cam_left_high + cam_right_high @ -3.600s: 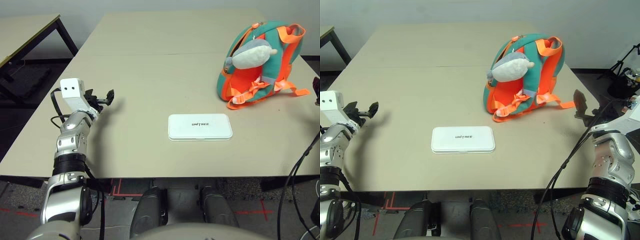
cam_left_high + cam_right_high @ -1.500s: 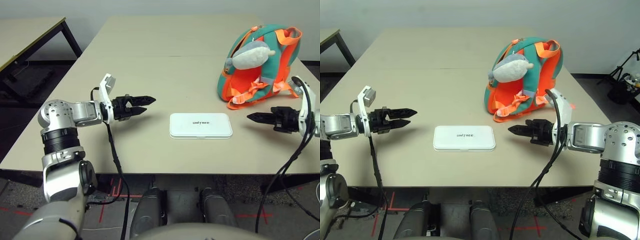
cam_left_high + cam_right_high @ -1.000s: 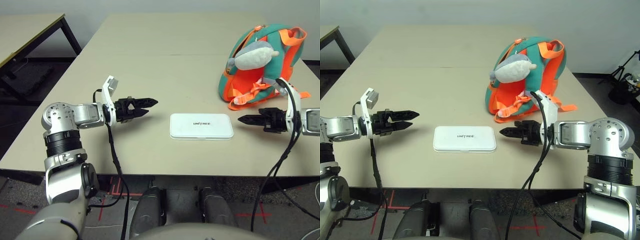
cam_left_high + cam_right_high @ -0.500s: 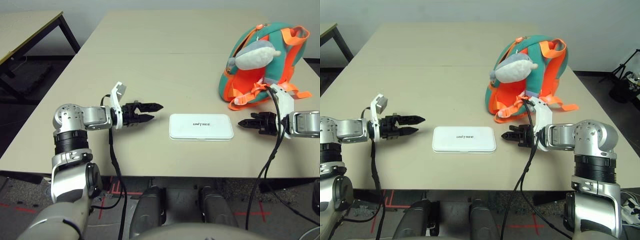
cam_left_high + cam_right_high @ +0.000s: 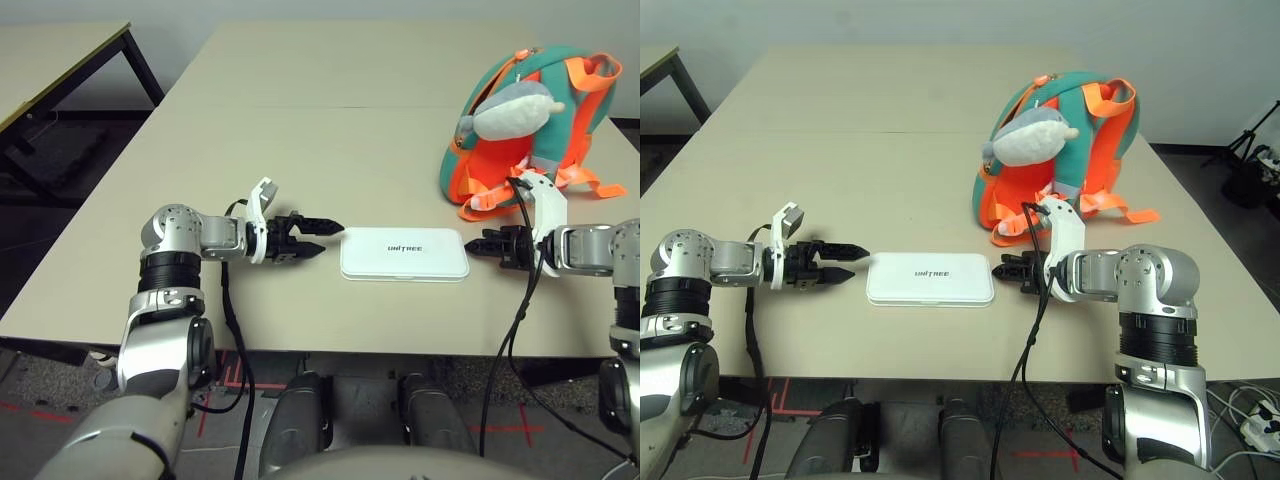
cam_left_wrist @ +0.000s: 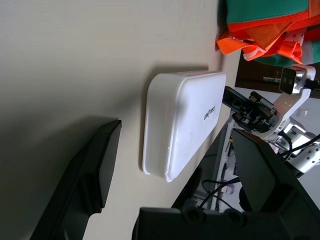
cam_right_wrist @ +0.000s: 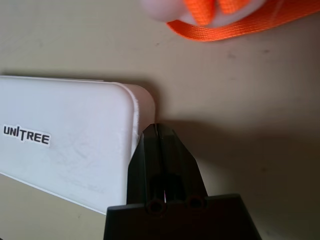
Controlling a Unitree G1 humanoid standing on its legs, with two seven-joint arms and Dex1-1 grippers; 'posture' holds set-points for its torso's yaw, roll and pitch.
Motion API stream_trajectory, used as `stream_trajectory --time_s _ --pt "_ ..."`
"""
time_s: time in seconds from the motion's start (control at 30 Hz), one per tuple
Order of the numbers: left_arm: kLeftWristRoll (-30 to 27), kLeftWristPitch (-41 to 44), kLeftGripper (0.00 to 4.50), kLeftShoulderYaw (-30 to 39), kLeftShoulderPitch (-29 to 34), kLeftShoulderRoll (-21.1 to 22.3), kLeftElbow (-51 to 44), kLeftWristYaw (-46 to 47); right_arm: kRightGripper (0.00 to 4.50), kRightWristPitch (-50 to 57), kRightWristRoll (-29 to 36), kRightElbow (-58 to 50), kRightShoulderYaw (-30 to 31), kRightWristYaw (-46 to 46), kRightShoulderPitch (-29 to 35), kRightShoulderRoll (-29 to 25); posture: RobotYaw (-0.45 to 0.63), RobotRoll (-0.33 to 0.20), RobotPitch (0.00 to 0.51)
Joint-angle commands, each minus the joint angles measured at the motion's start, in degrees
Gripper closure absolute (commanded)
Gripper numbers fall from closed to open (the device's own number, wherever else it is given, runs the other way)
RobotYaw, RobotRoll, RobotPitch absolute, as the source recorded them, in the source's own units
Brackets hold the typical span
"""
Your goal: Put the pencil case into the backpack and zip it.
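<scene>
The backpack (image 5: pixel 545 130) stands on the table (image 5: pixel 290 150), beyond the right gripper (image 5: pixel 1000 271). The pencil case (image 5: pixel 404 254), marked "UNITREE", lies flat between the grippers, near the front edge. Left gripper (image 5: pixel 330 238) wide apart, just beside it; right gripper closed, empty, at its other end, contact apparent but uncertain.
</scene>
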Motion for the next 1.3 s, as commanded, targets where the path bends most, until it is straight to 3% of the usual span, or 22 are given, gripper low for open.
stream_trajectory --time_s 0.03,0.27,0.5,0.8,0.9,1.13,1.2,1.3 --pt "2.8 1.1 0.0 -2.6 0.8 -1.4 2.0 -1.2 4.49 1.3 -1.1 -1.6 -0.9 0.3 0.0 1.5 -0.02 0.0 0.096" --pt "0.8 2.0 0.0 -8.4 2.0 -0.1 0.8 -5.5 4.49 2.4 -3.2 -3.2 -1.6 -0.3 -0.4 6.0 -0.01 0.0 0.094" --pt "-5.7 2.0 0.0 -17.4 4.2 4.4 -2.3 -9.7 4.49 2.1 -5.1 -3.4 -1.7 -0.1 -1.1 9.0 0.0 0.0 0.09" --pt "-9.5 2.0 0.0 -19.8 5.6 5.6 -4.3 -9.2 4.49 1.2 -7.3 -2.7 -1.8 0.1 -2.9 11.9 0.0 0.0 0.088" --pt "-10.1 2.0 0.61 -20.3 5.7 6.1 -4.7 -9.5 4.5 0.7 -7.7 -2.4 -1.9 0.3 -3.3 12.1 0.0 0.0 0.086" --pt "-10.3 2.0 2.79 -21.0 6.1 7.3 -6.9 -11.0 4.5 -0.2 -8.6 -2.1 -2.3 0.9 -3.6 12.3 0.0 0.0 0.078" --pt "-9.4 2.0 3.05 -19.9 5.8 7.0 -7.2 -11.0 4.5 -0.4 -8.9 -2.2 -2.7 1.2 -3.7 12.3 0.01 0.0 0.076" --pt "-8.4 2.0 3.05 -18.2 5.3 7.4 -8.6 -11.4 4.5 0.0 -8.4 -3.9 -3.5 2.1 -3.9 11.2 0.01 0.0 0.074"
